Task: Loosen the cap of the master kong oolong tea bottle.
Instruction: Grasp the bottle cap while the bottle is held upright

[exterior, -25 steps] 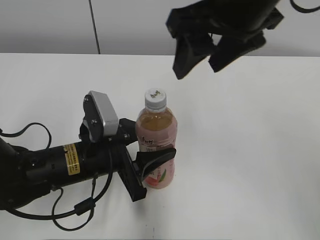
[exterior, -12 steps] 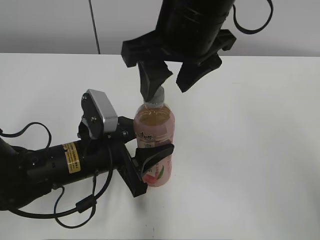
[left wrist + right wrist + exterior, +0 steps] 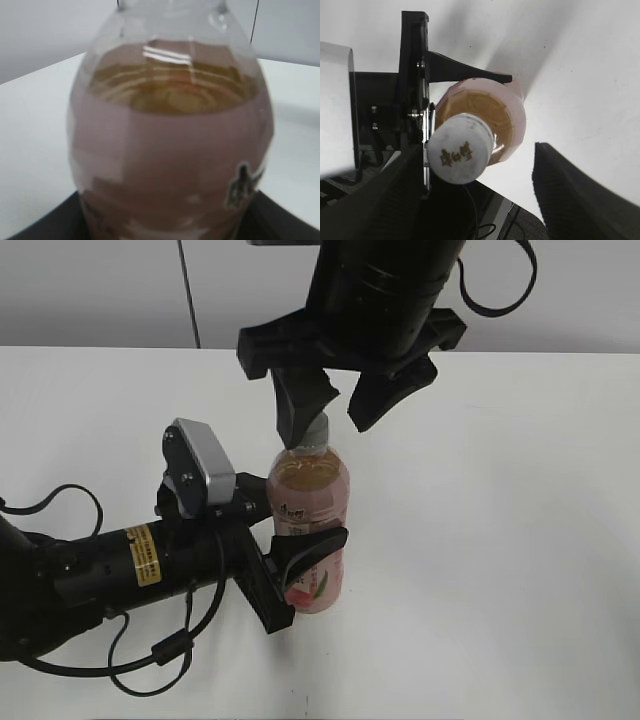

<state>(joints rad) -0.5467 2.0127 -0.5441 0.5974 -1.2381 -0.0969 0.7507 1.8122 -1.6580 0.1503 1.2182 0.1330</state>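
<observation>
One dark logo tops cap (image 3: 460, 153)

Laboratory-type test bench: plain white flat tabletop (image 3: 520, 540), bare grey wall panel (image 3: 90, 290) at 12 o'clock, black cabling (image 3: 150, 665) at 7 o'clock.

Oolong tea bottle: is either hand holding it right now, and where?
The left hand clamps the master kong oolong tea bottle around its labelled body. The right hand is open around the cap, one finger beside it, not gripping.

cap (image 3: 460, 155): dark logo, unreadable | left arm (image 3: 100, 570): yellow sticker, illegible
</observation>
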